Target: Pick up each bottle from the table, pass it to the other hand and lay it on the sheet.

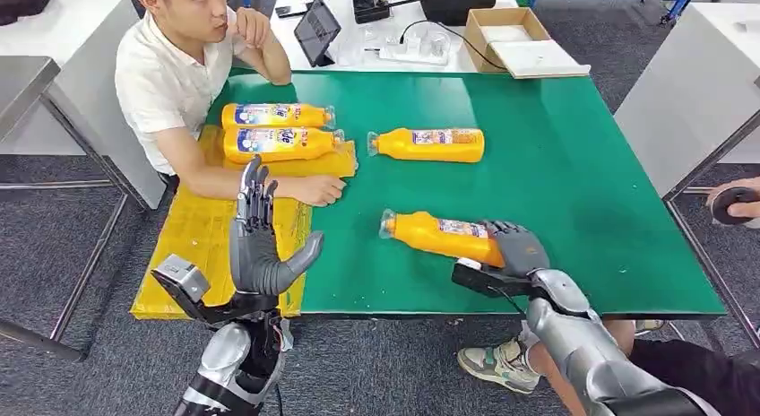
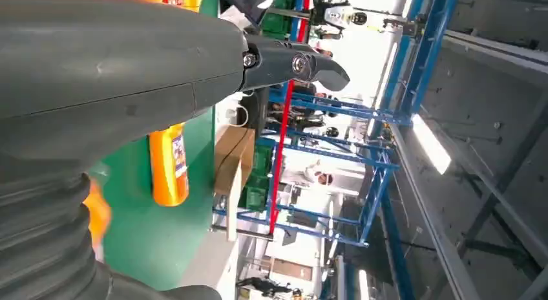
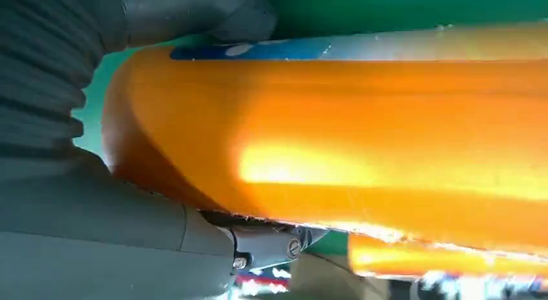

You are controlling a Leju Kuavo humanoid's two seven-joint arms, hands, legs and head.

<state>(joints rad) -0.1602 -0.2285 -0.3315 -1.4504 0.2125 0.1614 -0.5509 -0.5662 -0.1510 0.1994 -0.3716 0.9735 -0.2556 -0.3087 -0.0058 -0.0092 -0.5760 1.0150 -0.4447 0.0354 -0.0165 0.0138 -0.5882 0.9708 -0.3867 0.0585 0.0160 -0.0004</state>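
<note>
An orange bottle [image 1: 437, 234] lies on the green table [image 1: 574, 192] near its front edge, cap to the left. My right hand [image 1: 516, 249] grips its base end; the right wrist view has the orange bottle [image 3: 388, 138] between thumb and fingers of the right hand [image 3: 97, 235]. My left hand [image 1: 260, 238] is raised over the yellow sheet [image 1: 193, 246], fingers spread upward, holding nothing. Two more bottles [image 1: 278, 116] [image 1: 282, 144] lie on the sheet. Another bottle [image 1: 430, 144] lies on the table's middle, seen also as a bottle [image 2: 169, 164] past my left hand [image 2: 129, 74].
A person sits at the table's far left, a forearm and hand [image 1: 309, 190] resting on the sheet close to my left hand. A tablet [image 1: 316, 29], a cardboard box [image 1: 506, 35] and cables stand on a white table behind. Another person's leg and shoe [image 1: 488, 362] are below the front edge.
</note>
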